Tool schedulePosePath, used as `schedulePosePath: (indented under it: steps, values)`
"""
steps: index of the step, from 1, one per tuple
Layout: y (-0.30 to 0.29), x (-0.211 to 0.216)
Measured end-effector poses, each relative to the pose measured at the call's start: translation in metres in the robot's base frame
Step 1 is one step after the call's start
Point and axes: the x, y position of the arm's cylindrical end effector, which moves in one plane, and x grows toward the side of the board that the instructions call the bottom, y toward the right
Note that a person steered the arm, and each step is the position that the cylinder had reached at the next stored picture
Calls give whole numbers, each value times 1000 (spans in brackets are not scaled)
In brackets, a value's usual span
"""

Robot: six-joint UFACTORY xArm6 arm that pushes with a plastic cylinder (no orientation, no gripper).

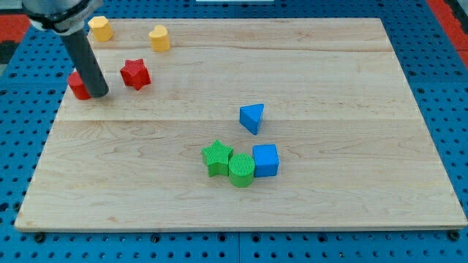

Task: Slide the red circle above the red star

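Note:
The red circle (77, 85) lies near the board's left edge, partly hidden behind my rod. The red star (135, 74) sits to its right, slightly higher in the view. My tip (100, 94) rests on the board right against the red circle's right side, between the circle and the star, a little below the star's level.
Two yellow blocks (100, 28) (159, 38) sit near the view's top left. A blue triangle (252, 117) lies mid-board. Below it, a green star (217, 158), a green circle (241, 170) and a blue cube (265, 160) cluster together. The wooden board (365, 73) lies on a blue pegboard.

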Motion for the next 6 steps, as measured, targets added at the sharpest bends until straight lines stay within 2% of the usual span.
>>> schedulePosePath:
  steps: [1, 2, 3, 4, 5, 6]
  values:
    - [8, 18]
    - [-70, 40]
    - [-48, -15]
    - [20, -54]
    - [-6, -11]
    - [42, 22]
